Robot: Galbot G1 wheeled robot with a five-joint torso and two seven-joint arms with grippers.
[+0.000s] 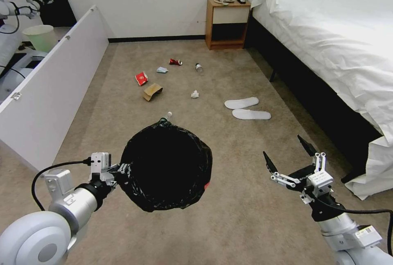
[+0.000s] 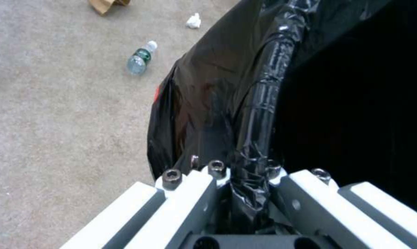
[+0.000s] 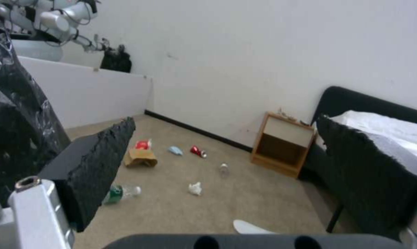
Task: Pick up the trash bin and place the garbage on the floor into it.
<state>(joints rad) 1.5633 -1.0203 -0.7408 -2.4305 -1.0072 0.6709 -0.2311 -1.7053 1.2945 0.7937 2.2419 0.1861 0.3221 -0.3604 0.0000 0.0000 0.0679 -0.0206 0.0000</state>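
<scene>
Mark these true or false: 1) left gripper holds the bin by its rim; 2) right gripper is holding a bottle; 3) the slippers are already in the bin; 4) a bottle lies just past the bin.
1) True: the left gripper is clamped on the lined rim of the trash bin.
2) False: the right gripper is open and empty.
3) False: the white slippers lie on the floor.
4) True: a bottle lies there.

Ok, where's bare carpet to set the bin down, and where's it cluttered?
Bare carpet lies between the bin, held at its rim by the left gripper, and the open right gripper. Another free strip runs beside the white panel. Crowded: ahead, around the carton, cardboard, can, tissue and slippers.
</scene>
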